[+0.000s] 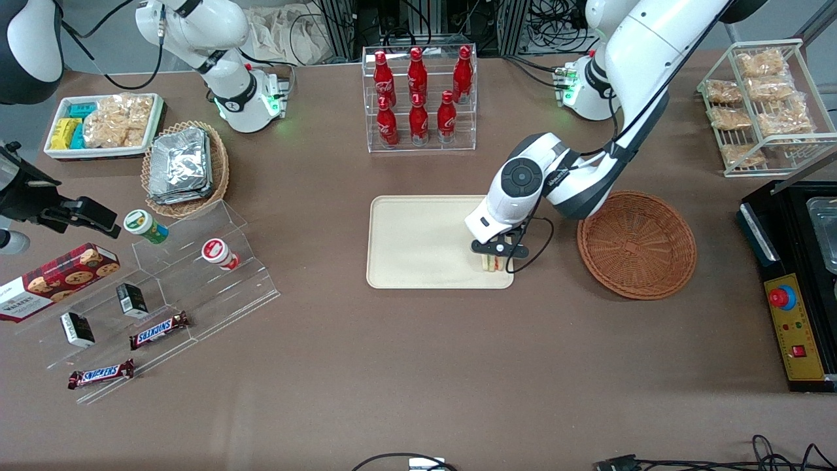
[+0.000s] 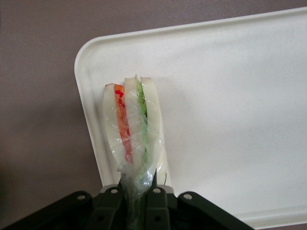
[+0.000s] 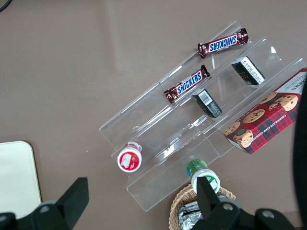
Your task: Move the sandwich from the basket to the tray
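Note:
The cream tray (image 1: pixel 418 242) lies in the middle of the table. Over its corner nearest the front camera and the basket, my left gripper (image 1: pixel 495 256) is shut on the sandwich (image 1: pixel 492 263), a plastic-wrapped wedge of pale bread with orange, red and green layers. In the wrist view the sandwich (image 2: pixel 133 129) stands on its edge on or just over the tray (image 2: pixel 230 96), close to its rim, with the gripper (image 2: pixel 139 203) pinching the wrapped end. The reddish-brown wicker basket (image 1: pixel 636 243) sits beside the tray toward the working arm's end, with nothing showing in it.
A clear rack of red bottles (image 1: pixel 418 98) stands farther from the front camera than the tray. A wire rack of snack bags (image 1: pixel 762 104) and a black control box (image 1: pixel 794 288) lie at the working arm's end. Clear tiered shelves (image 1: pixel 163 294), a foil-pack basket (image 1: pixel 185 168) and a white snack dish (image 1: pixel 101 124) lie toward the parked arm's end.

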You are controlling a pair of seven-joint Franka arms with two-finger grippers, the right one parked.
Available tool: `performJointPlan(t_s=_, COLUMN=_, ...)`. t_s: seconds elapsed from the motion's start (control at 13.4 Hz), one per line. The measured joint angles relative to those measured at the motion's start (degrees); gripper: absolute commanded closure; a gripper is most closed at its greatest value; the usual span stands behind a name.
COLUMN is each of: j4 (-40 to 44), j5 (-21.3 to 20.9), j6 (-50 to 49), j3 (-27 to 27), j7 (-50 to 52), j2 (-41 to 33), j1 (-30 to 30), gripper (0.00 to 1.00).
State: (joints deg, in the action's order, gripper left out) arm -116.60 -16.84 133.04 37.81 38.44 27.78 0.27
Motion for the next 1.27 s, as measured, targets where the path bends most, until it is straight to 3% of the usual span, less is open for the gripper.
performJointPlan(t_s=1.05, j4=0.6, j5=0.0, j6=-0.2, j3=0.0, j7=0.9, j2=0.0, j1=0.0, gripper=0.00)
performJointPlan(t_s=1.27, j4=3.5, j5=0.0, j6=-6.3, j3=0.0, j7=0.9, j2=-2.0, j1=0.3, gripper=0.00)
